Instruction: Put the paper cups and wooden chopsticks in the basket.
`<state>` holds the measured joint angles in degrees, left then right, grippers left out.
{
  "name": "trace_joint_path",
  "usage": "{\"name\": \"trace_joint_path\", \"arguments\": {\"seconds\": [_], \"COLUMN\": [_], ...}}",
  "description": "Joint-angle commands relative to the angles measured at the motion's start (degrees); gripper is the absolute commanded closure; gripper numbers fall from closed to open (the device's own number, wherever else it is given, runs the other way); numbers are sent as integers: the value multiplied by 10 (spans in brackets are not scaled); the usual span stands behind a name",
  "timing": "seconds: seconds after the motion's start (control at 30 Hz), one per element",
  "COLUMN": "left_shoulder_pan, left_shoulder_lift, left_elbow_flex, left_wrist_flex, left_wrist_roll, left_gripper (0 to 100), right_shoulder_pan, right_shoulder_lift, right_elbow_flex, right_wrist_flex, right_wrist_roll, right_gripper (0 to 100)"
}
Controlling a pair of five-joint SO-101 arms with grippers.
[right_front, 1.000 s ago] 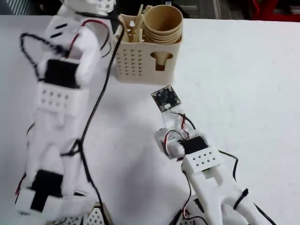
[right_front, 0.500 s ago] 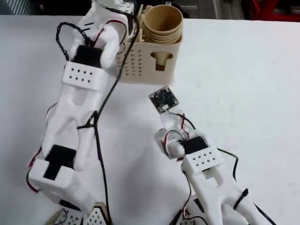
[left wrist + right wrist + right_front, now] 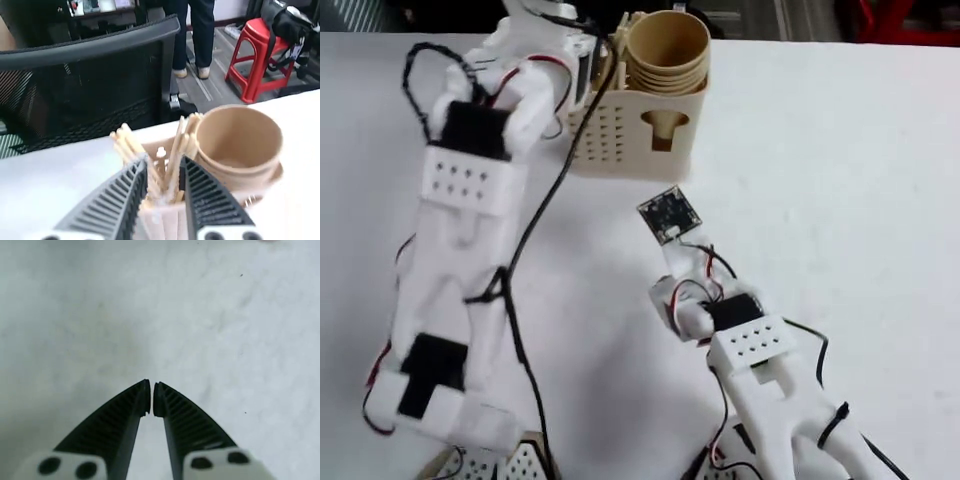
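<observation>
Over the desk (image 3: 840, 150) we are easing our parted left hand (image 3: 163, 175) off chopsticks (image 3: 125, 142) stowed in the basket (image 3: 610, 130); right hand (image 3: 151, 397) idling closed.

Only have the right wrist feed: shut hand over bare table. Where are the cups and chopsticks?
Observer: Paper cups sit stacked in the basket, in the compartment on the high view's right.
Operator: Chopsticks?
Observer: Chopsticks stand on end in the compartment beside the cups.
Operator: Left arm?
Observer: Left hand is over the chopsticks, open, with their tops showing in the gap.
</observation>
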<state>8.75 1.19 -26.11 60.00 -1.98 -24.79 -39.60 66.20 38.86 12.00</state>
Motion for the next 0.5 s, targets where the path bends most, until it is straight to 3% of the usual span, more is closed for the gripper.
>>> {"name": "trace_joint_path", "arguments": {"seconds": [0.0,0.47], "left_shoulder_pan": [6,25], "left_shoulder_lift": [-87,-299], "left_elbow_flex": [-29,-23], "left_wrist_flex": [83,268], "left_wrist_roll": [-5,-7], "left_gripper": [954,978], "right_shoulder_pan": [6,7], "right_shoulder_lift": [-13,-18], "right_elbow_flex": [9,20], "right_wrist_flex": [-40,-56], "right_wrist_roll": [5,4], "right_gripper": [967,967]}}
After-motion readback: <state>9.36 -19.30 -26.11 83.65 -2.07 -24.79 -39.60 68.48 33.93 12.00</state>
